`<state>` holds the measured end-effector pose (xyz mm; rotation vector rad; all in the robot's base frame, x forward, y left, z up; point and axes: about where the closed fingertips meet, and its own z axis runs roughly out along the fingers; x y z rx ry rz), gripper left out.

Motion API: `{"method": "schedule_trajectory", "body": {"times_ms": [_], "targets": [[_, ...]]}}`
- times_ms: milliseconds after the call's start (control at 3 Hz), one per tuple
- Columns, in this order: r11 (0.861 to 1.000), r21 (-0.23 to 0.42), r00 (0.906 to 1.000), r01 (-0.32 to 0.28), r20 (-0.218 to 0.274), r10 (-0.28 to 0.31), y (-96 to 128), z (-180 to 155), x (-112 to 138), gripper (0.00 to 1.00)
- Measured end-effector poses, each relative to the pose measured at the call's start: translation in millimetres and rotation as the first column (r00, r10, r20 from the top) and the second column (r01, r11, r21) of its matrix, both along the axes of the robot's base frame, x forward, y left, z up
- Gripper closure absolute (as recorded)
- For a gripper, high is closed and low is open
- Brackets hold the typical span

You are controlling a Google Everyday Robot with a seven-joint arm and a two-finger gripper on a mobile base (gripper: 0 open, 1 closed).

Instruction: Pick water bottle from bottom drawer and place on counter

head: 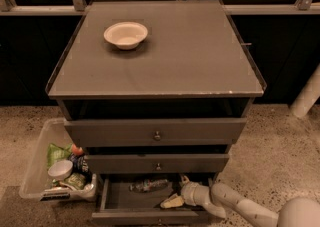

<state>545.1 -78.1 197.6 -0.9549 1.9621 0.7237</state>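
Note:
The water bottle (149,185) lies on its side at the back of the open bottom drawer (145,216), clear with a dark label band. My gripper (174,191) is inside the drawer just right of the bottle. It is open, with one pale finger (171,202) low and the other up near the drawer's back. It does not touch the bottle. The counter (190,56) is the flat grey-brown cabinet top above.
A white bowl (125,35) sits toward the back of the counter, a little left of centre. The two upper drawers (157,132) stick out slightly above the bottom one. A clear bin (37,163) of packets and a cup stands on the floor left of the cabinet. A white post (307,96) stands at right.

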Motion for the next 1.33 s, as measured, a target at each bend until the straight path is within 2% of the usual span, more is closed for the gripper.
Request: {"method": "schedule_trajectory", "body": {"times_ms": [1000,1333], "targets": [[0.999,-0.04,0.9955,0.014,0.095,-0.01,34,-17,15,0.0],[0.999,-0.043,0.9883,-0.014,0.151,0.02,55,-19,33,0.0]]}}
